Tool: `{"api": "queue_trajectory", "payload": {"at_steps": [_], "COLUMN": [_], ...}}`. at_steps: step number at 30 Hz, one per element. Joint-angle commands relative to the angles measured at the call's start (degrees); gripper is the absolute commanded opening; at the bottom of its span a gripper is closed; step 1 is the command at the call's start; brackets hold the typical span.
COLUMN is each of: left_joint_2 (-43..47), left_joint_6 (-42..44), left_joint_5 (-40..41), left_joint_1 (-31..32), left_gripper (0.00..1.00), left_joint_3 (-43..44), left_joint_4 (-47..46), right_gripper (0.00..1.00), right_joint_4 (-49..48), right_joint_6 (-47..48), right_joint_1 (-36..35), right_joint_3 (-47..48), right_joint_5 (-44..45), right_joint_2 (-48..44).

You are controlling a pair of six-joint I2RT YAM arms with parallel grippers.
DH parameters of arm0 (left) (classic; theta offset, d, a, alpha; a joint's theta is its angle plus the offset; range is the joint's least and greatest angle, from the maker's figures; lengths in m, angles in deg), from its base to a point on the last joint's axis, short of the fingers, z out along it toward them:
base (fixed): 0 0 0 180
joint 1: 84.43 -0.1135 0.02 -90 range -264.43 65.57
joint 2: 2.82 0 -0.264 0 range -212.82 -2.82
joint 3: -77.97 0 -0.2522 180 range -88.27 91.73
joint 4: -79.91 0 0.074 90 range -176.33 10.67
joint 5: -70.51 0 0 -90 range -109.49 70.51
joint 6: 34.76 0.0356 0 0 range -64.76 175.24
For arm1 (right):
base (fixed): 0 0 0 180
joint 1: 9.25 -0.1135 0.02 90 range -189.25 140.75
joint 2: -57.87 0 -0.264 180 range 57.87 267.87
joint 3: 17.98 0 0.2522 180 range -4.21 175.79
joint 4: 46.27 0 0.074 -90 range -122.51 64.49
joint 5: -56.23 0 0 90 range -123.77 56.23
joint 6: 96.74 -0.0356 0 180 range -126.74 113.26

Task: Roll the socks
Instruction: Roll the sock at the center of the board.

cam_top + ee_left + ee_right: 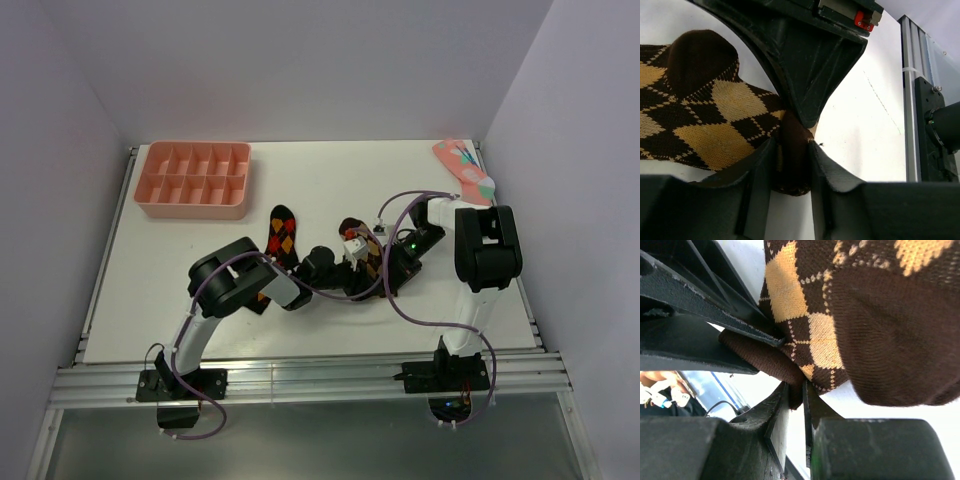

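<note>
We see bare white table (320,190) open beyond both pairs of jaws. The near-edge rail (910,100) runs off to the right of the left gripper (792,150). That gripper is closing on the dark cuff of the tan-diamond sock (715,115), whose body spreads left of its jaws. The right gripper (796,400), nearly closed, pinches the same cuff from the opposite side. The red-diamond sock (283,232) lies apart, to the left of both grippers.

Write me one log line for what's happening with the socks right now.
stage: gripping | left pincer: closing on tan sock at its edge | right pincer: pinching same sock | red sock: lying apart, untouched
</note>
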Motion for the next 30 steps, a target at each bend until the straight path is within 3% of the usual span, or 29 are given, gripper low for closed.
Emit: {"api": "queue_trajectory", "payload": {"at_steps": [1, 3, 6, 7, 8, 14, 19, 30], "left_joint_2": [-1.1, -1.1, -0.9, -0.8, -0.8, -0.6, -0.2, 2.2], "left_joint_6": [-3.1, -3.7, -4.9, -5.7, -6.0, -9.0, -11.5, -12.2], "left_joint_5": [-1.5, -1.2, 0.0, 0.5, 0.5, 1.2, -0.1, -4.1], "left_joint_1": [0.3, 0.3, 0.3, 0.3, 0.3, 0.3, -0.4, -4.4], "left_gripper": [0.35, 0.29, 0.14, 0.03, 0.00, 0.00, 0.00, 0.00], "left_joint_3": [-1.0, -0.7, 0.6, 1.0, 1.7, 5.6, 6.6, 7.6], "left_joint_4": [2.2, 3.5, 8.1, 10.0, 12.8, 26.2, 31.2, 44.2], "right_gripper": [0.20, 0.20, 0.20, 0.20, 0.20, 0.28, 0.34, 0.35], "right_joint_4": [-2.8, -2.8, -2.9, -3.0, -3.2, -3.9, -4.4, -4.0], "right_joint_6": [1.2, 1.0, 0.9, 0.9, 0.8, 1.0, 0.8, 2.5], "right_joint_1": [0.5, 0.5, 0.5, 0.5, 0.5, 0.5, 1.2, 6.9], "right_joint_3": [-0.7, -0.7, -0.8, -0.9, -1.0, -2.0, -1.9, 0.0], "right_joint_5": [6.0, 5.9, 5.7, 5.6, 5.4, 3.4, 1.5, -5.7], "right_joint_2": [1.4, 1.5, 1.3, 1.1, 0.8, -1.8, -4.6, -10.6]}}
